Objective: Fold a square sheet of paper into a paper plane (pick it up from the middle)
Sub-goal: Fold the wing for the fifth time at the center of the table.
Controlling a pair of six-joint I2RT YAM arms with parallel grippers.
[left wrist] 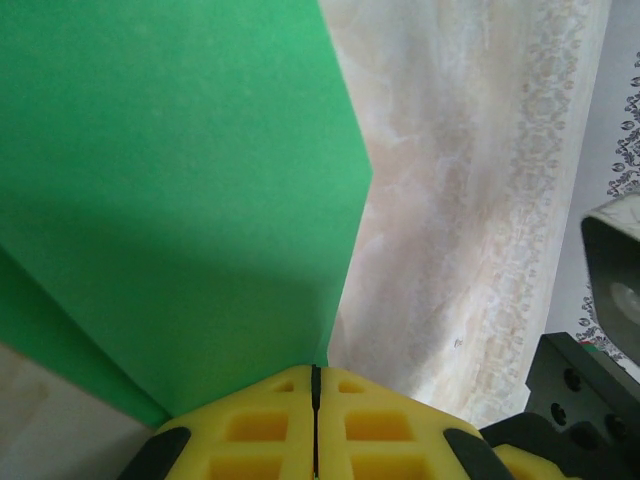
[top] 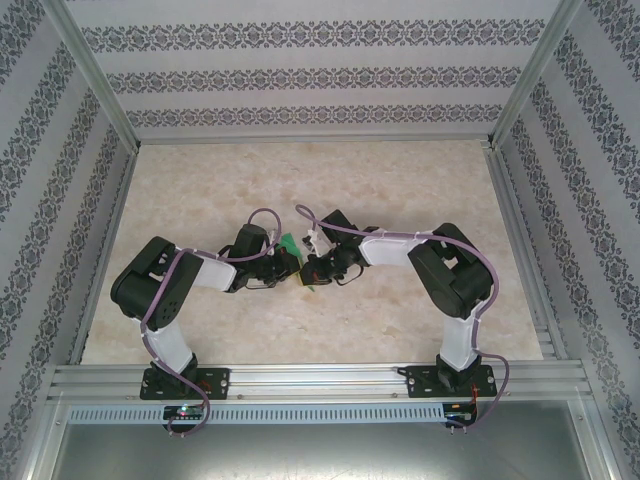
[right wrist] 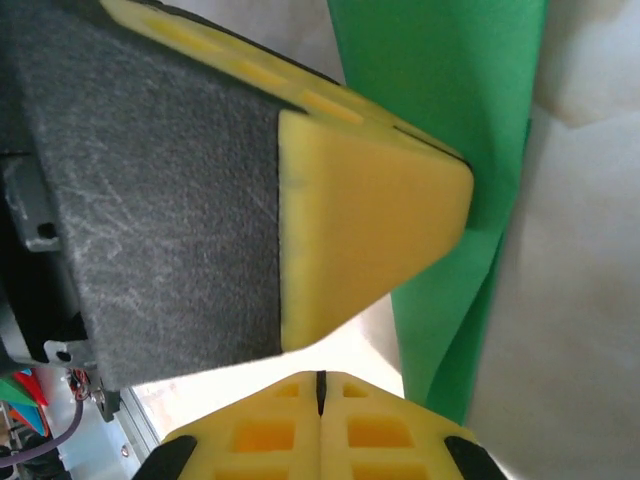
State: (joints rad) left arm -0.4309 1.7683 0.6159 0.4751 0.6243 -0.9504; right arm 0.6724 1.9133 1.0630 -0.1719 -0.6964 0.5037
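The square sheet of paper (left wrist: pixel 170 180) is bright green and creased into a layered wedge with one slanted edge. It is held above the middle of the table (top: pixel 289 243). My left gripper (left wrist: pixel 315 372) is shut on the paper's lower edge, which runs into the seam between its yellow fingers. My right gripper (right wrist: pixel 320 378) is shut with nothing between its fingers. It sits tip to tip with the left gripper's fingers (right wrist: pixel 370 200), and the paper (right wrist: pixel 440 90) hangs just to its left. From above, the left gripper (top: pixel 296 267) and the right gripper (top: pixel 313 268) meet at the centre. Whether the paper has a plane's shape I cannot tell.
The marble-patterned tabletop (top: pixel 420 180) lies bare around the arms. Patterned walls (top: pixel 310 70) close the back and both sides. An aluminium rail (top: pixel 320 380) carries the arm bases at the near edge. Part of the right arm (left wrist: pixel 575 385) shows beside the left gripper.
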